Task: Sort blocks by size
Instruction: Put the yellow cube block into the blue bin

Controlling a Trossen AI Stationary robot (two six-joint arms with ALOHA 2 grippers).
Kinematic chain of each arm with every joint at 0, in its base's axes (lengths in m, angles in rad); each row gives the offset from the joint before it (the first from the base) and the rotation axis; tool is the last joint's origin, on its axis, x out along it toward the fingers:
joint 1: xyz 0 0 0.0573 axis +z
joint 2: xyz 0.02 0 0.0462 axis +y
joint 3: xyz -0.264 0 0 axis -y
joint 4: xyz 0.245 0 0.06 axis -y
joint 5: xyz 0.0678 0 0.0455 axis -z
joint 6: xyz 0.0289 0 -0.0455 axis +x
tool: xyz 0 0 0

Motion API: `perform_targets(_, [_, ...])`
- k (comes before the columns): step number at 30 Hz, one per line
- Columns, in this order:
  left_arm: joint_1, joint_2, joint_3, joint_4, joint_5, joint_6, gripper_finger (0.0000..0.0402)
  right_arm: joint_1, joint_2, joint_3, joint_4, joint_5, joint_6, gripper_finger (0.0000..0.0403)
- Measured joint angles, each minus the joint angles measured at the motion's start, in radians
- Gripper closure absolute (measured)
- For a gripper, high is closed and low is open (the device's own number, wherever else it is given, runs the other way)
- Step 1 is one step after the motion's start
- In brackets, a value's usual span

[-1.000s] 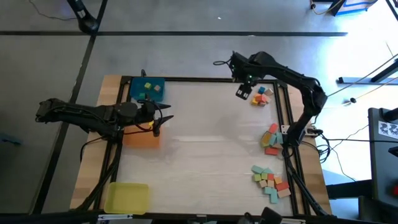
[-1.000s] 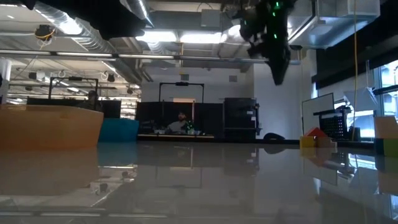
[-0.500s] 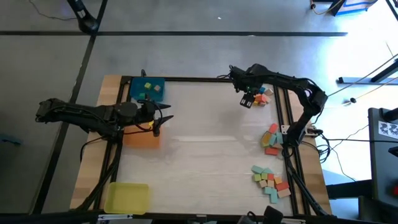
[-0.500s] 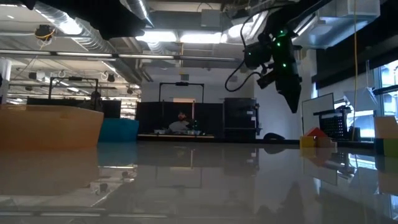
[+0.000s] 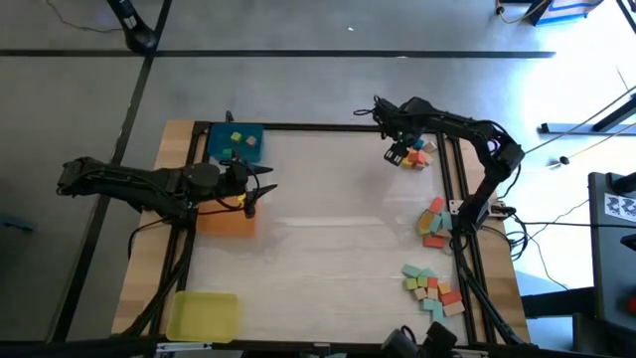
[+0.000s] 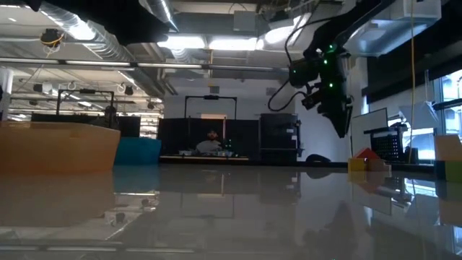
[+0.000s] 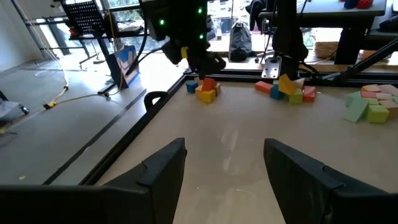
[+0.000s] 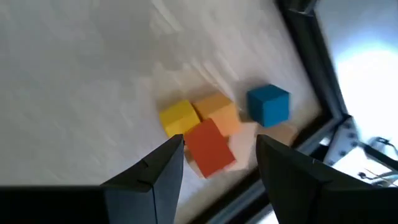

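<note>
- Hovering over the far right corner of the table (image 5: 328, 229), the right gripper (image 5: 397, 154) has its fingers spread with nothing between them, right above a little clump of blocks (image 5: 417, 154).
- That clump, seen from the right wrist: a yellow cube (image 8: 178, 116), an orange cube (image 8: 217, 111), a red block (image 8: 209, 147) and a blue cube (image 8: 268, 106), all bunched close, with the blue one just off to the side near the table's black frame.
- Two more loose piles sit along the right edge: a mid-edge pile (image 5: 434, 223) of red, orange and teal pieces, and a bigger near-corner pile (image 5: 432, 289) of teal, pink, orange and red ones.
- The blue tray (image 5: 235, 141) at the far left corner is the only one visibly holding anything: a few small yellow and green blocks (image 5: 238, 142).
- The orange tray (image 5: 227, 223) sits just in front of it, partly under the left arm, so can't tell what's in it.
- The yellow tray (image 5: 203, 314) is at the near left corner, well apart from the others, nothing visible inside.
- The left gripper (image 5: 251, 189) hangs over the orange tray's edge, fingers apart and holding nothing, pointing across the table toward the piles.
</note>
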Motion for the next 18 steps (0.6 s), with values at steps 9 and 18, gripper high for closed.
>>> perform_targets(9, [0.000,0.000,0.000,0.003,0.000,0.009,0.0196,-0.002,0.000,-0.160,0.045,-0.017,-0.086,0.0274])
perform_targets(18, [0.000,0.000,0.000,0.003,0.000,0.001,0.0196,-0.001,0.000,-0.234,0.191,0.004,-0.149,0.0397])
